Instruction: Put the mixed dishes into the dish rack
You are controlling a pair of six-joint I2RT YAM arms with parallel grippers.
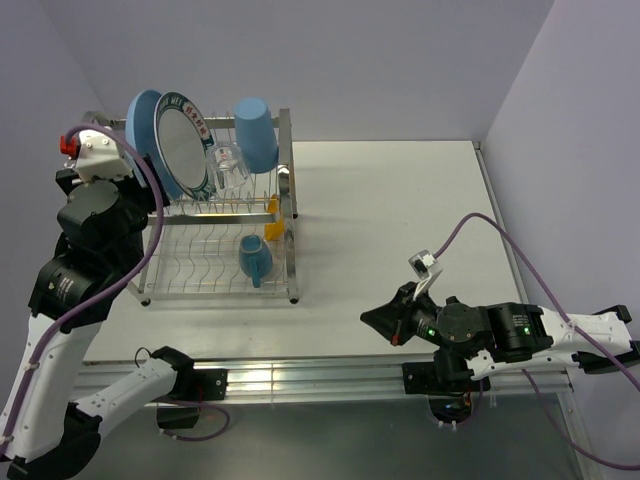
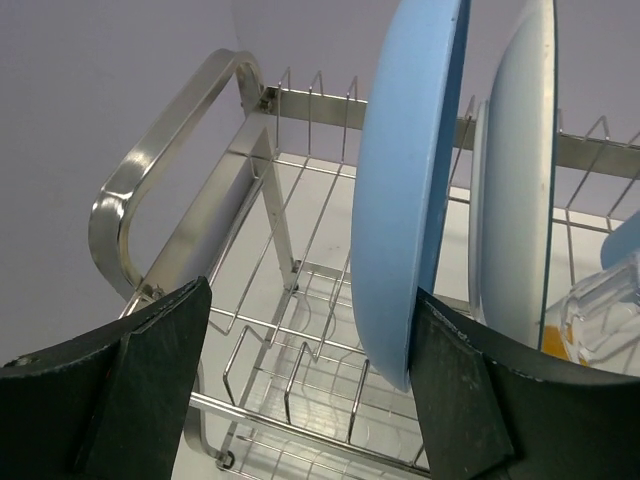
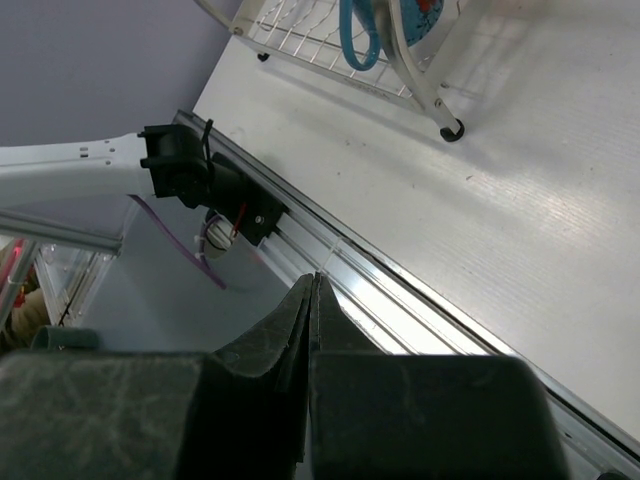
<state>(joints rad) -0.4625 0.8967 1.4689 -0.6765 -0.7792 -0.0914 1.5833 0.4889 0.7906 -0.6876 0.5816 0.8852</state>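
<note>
The dish rack stands at the left of the table. On its upper tier the large blue plate and the white patterned plate stand on edge, beside the clear glass and the blue tumbler. The yellow bowl sits at the lower tier's right end. The light blue mug lies on the lower tier. My left gripper is open at the rack's left end. The blue plate stands between its fingers, close against the right one. My right gripper is shut and empty, high over the table's near edge.
The rack's curved end handle is just left of my left gripper. Empty wire slots lie below it. The white plate stands right behind the blue one. The aluminium rail runs along the near edge. Walls close in at the left and back.
</note>
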